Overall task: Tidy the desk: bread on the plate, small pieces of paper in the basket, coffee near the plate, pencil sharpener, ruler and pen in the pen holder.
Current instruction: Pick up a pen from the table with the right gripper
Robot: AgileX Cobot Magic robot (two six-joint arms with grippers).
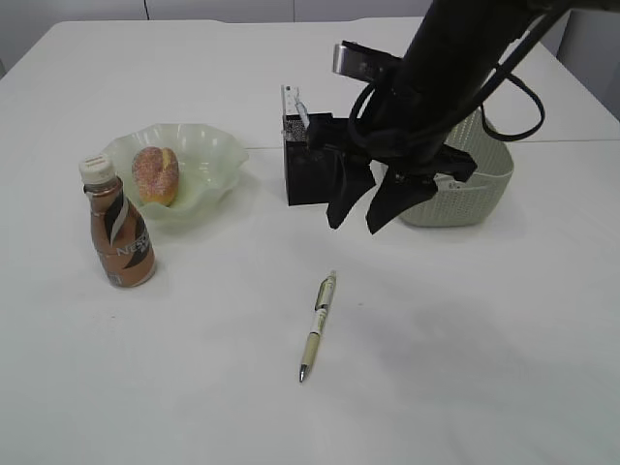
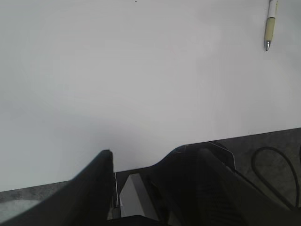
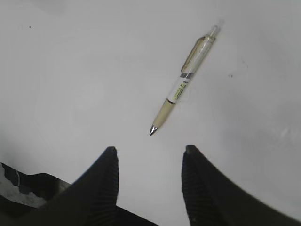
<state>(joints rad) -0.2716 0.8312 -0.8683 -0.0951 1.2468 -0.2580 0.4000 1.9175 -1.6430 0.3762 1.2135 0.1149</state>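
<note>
While the right gripper (image 1: 370, 215) is held with its ribbed black jaws spread and empty, the slim cream pen (image 1: 318, 325) is seen lying loose on the smooth white table (image 1: 465, 368). Sugared bread (image 1: 155, 174) is cradled in the ruffled pale plate (image 1: 218, 155). The left gripper (image 2: 136, 165) is parted, empty.

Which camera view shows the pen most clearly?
The right wrist view: the whole pen lies there large and sharp, just beyond the open right hand. The exterior view shows all of it, but small. The left wrist view shows only its tip end at the edge.
</note>
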